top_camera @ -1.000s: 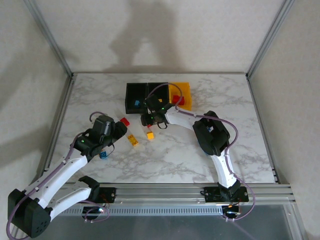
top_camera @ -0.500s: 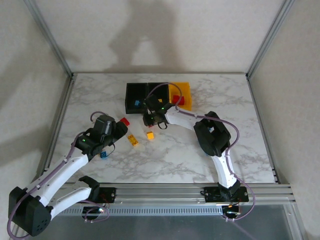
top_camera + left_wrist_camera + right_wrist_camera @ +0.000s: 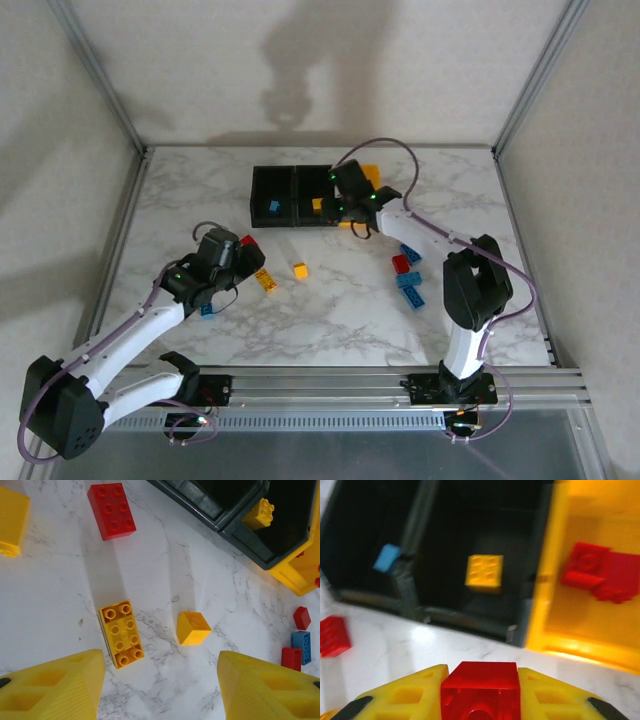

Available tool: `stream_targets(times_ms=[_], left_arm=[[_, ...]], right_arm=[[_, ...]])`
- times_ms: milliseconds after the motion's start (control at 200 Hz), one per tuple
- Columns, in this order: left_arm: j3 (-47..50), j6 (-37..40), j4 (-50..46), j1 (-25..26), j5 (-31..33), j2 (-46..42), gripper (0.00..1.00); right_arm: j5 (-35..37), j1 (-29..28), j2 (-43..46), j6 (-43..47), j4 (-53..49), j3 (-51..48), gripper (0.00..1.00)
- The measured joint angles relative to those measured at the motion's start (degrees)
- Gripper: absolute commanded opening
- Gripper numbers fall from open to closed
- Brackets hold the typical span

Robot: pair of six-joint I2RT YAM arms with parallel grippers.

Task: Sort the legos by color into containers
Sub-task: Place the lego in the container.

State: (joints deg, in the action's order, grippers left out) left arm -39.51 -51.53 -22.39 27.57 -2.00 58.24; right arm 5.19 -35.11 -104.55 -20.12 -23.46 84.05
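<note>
Three joined containers point(image 3: 290, 170) stand in a row close to the far edge of the marble tabletop point(image 3: 429, 323), about midway along that edge. The left black bin point(image 3: 370, 595) holds one blue lego point(image 3: 386, 557). The middle black bin point(image 3: 465, 617) holds one yellow square lego point(image 3: 484, 572). The yellow bin point(image 3: 545, 580), at the right end, holds red legos point(image 3: 602, 575). The right gripper point(image 3: 480, 677) is raised at the near side of the row and is clenched on a red held lego point(image 3: 480, 695), pinched between its two yellow fingers point(image 3: 405, 700). The left gripper point(image 3: 160, 690) is raised well above the tabletop, left of the middle, with its jaws released and wide apart and nothing between them. Just beyond it a long yellow lego point(image 3: 121, 633) lies flat with its studs up. A yellow cube lego point(image 3: 193, 627) sits near that brick without touching it. A red rectangular lego point(image 3: 111, 511) lies farther on, toward the containers. A small blue loose lego point(image 3: 207, 310) rests beside the left arm. Toward the right edge of the tabletop there is a loose cluster of red and blue legos point(image 3: 405, 275).
</note>
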Motion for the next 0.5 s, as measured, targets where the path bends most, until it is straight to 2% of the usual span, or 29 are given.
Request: stream_targets(times_ms=[195,406,501], left_arm=[[-0.02,-0.02,0.35,0.48,0.04,0.04,0.61],[-0.02,-0.02,0.35,0.52,0.04,0.68,0.61],[-0.02,-0.02,0.33,0.52,0.04,0.87,0.61]], right_arm=[[0.85,6.62,-1.46,0.0,-0.09,0.79,0.31],[0.7,8.5,-9.16,-0.04,0.02,5.01,0.33],[0.61,8.74,-11.98,-0.22,-0.13,6.84,0.4]])
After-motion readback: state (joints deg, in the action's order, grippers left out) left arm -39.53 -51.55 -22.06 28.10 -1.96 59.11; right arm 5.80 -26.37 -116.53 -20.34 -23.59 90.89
